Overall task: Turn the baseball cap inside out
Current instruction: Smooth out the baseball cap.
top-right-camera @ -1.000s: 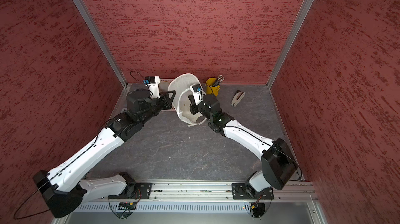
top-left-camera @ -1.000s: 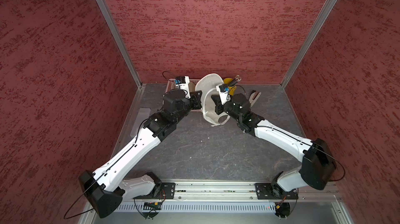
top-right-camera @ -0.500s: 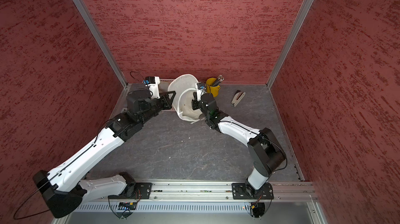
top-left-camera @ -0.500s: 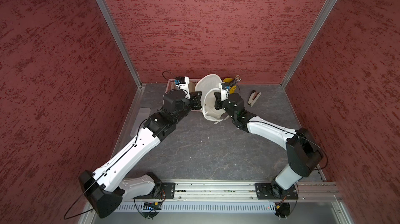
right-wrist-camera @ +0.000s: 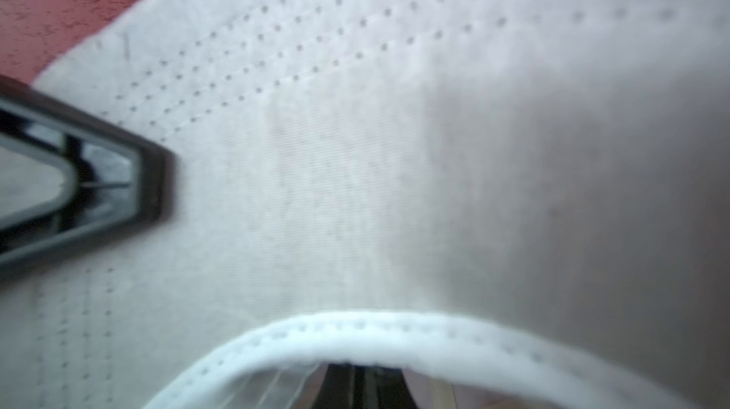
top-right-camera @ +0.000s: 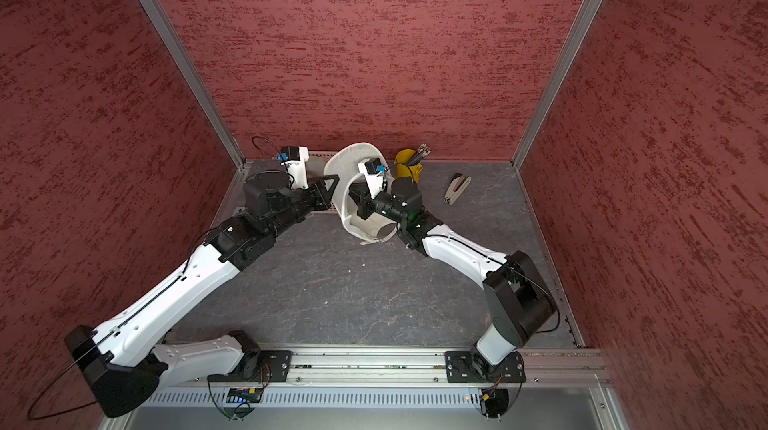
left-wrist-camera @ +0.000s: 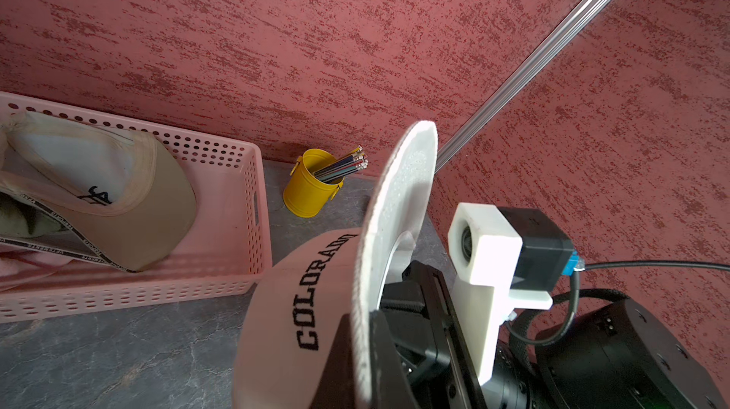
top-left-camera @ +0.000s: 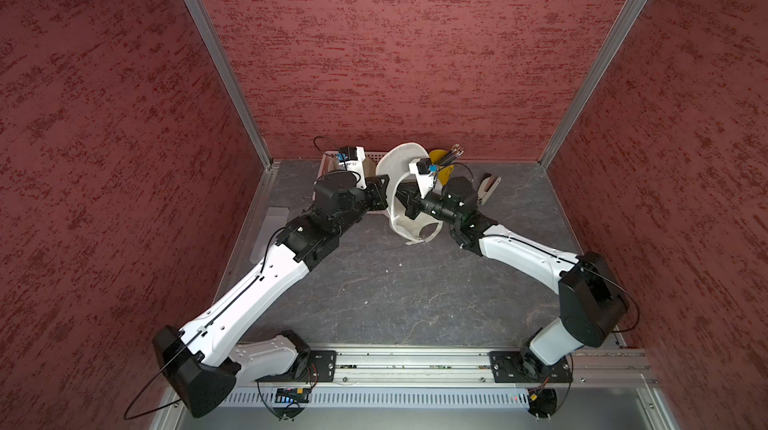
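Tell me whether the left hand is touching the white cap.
Touching. The left wrist view shows the left hand clamped on the brim of the white cap.

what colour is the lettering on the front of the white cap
Black block letters spelling COLORADO on the white baseball cap; clearest in the left wrist view.

**Our tally of the table**

We count two caps: one white cap (left-wrist-camera: 272, 300) and one tan cap (left-wrist-camera: 158, 205). We find one pink basket (left-wrist-camera: 221, 280), one yellow cup (left-wrist-camera: 308, 193) and one stapler (top-right-camera: 456, 189). The pencils (left-wrist-camera: 343, 166) are bunched too tightly for us to number. We see two arms, a left arm (top-left-camera: 266, 278) and a right arm (top-left-camera: 523, 257). We count two wrist cameras, a left camera (top-left-camera: 348, 156) and a right camera (top-left-camera: 424, 170).
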Controlling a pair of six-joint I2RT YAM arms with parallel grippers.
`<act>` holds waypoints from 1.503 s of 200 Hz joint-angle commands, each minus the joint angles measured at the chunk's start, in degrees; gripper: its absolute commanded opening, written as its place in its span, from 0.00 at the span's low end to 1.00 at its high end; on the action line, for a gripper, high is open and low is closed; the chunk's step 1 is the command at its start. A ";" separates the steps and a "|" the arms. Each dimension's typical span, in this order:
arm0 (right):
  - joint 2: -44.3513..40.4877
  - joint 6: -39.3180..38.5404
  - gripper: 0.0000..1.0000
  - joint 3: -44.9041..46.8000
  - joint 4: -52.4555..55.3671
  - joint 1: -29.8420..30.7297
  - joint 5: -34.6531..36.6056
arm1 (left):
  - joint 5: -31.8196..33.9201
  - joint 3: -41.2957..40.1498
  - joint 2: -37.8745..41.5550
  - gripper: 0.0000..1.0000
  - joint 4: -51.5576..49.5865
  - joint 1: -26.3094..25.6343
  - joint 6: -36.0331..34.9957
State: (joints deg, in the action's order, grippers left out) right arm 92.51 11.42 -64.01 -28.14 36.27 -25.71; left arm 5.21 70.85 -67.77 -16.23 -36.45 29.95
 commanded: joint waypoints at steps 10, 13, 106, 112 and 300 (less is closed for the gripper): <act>1.75 1.39 0.00 -1.51 -0.51 0.03 -14.38 | -0.96 1.69 -0.60 0.00 3.23 1.70 0.40; 1.88 1.25 0.00 -1.60 0.14 0.05 -15.11 | -1.03 1.81 -0.61 0.00 3.39 1.80 0.51; 1.08 2.30 0.03 -0.99 4.72 -0.48 -6.58 | -2.70 1.57 -1.36 0.00 4.12 1.81 1.26; 1.65 2.84 0.03 -2.33 5.08 -0.63 -5.53 | -2.58 1.65 -1.46 0.00 3.78 1.40 1.16; 4.46 17.69 0.02 -0.14 -14.70 -0.51 -25.97 | -0.28 0.66 -0.17 0.00 4.34 4.33 1.33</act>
State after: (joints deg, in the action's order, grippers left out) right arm 96.90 32.25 -62.89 -44.58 34.83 -41.32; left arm 6.11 71.02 -68.82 -12.43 -33.54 31.66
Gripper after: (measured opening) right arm 0.051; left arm 0.072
